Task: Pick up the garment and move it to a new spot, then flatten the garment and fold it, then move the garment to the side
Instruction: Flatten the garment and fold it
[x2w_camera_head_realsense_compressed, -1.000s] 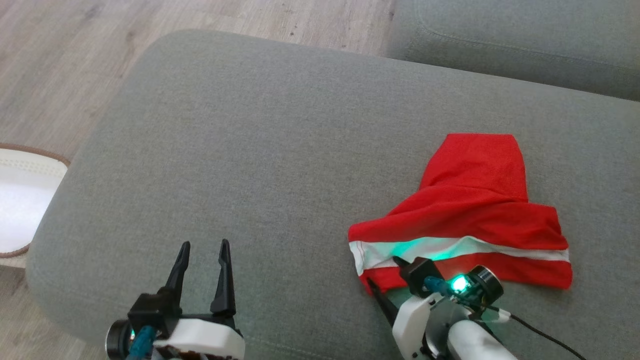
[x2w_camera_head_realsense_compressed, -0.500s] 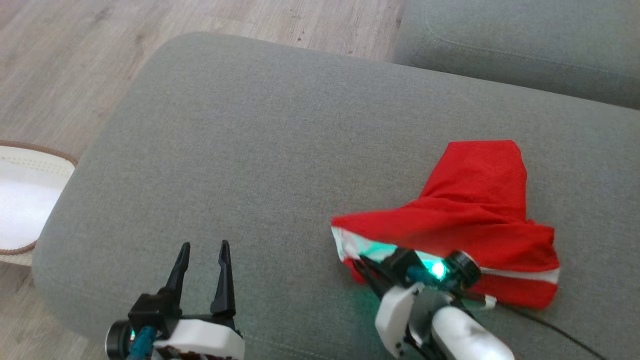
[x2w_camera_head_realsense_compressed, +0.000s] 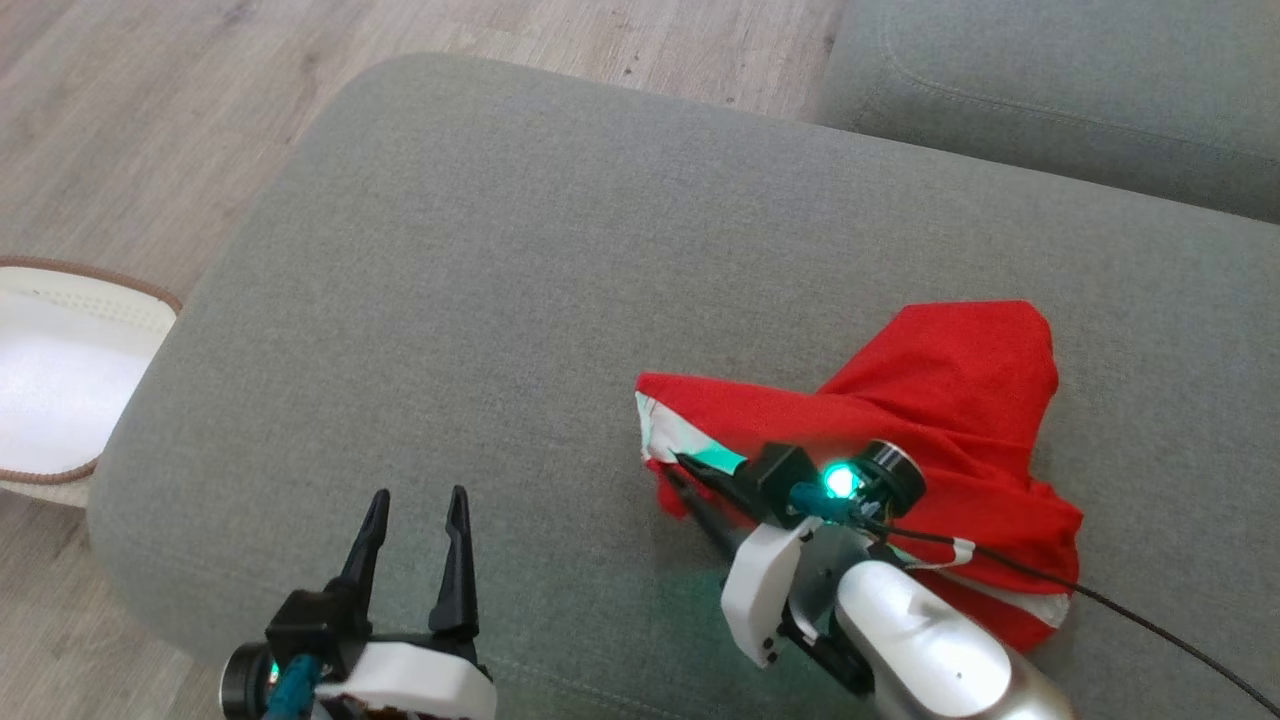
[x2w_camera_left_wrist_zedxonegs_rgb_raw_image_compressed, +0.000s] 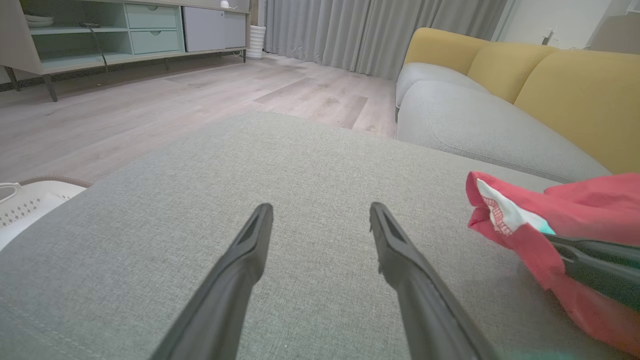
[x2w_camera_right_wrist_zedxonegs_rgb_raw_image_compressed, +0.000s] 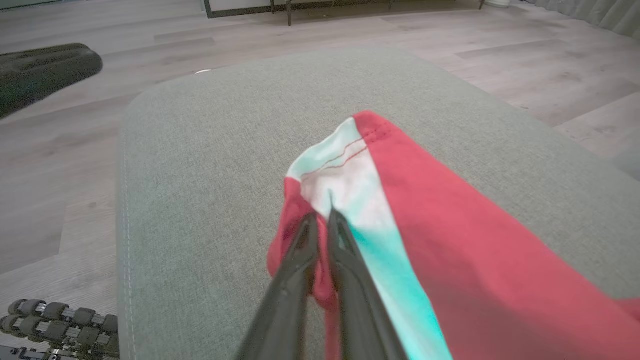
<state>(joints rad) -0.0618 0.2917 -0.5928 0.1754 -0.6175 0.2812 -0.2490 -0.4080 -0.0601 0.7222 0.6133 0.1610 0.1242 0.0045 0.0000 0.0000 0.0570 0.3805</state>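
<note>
The garment (x2w_camera_head_realsense_compressed: 950, 400) is red with a white band and lies bunched on the right half of the grey ottoman (x2w_camera_head_realsense_compressed: 520, 260). My right gripper (x2w_camera_head_realsense_compressed: 675, 475) is shut on the garment's near left edge, at the white band, and holds that edge a little off the cushion. The right wrist view shows both fingers pinched together on the red and white cloth (x2w_camera_right_wrist_zedxonegs_rgb_raw_image_compressed: 360, 175). My left gripper (x2w_camera_head_realsense_compressed: 415, 500) stands open at the lower left, over bare cushion, with nothing between its fingers. In the left wrist view the garment (x2w_camera_left_wrist_zedxonegs_rgb_raw_image_compressed: 505, 215) hangs at the right.
A white basket (x2w_camera_head_realsense_compressed: 60, 400) with a brown rim sits on the wooden floor left of the ottoman. A grey sofa seat (x2w_camera_head_realsense_compressed: 1060, 90) lies behind the ottoman, with yellow back cushions (x2w_camera_left_wrist_zedxonegs_rgb_raw_image_compressed: 565, 85) in the left wrist view. A black cable (x2w_camera_head_realsense_compressed: 1150, 625) trails from my right arm.
My right gripper has shut on the garment's near edge and dragged it up and to the left, bunching the cloth. The head camera has shifted slightly. The left gripper has stayed open.
</note>
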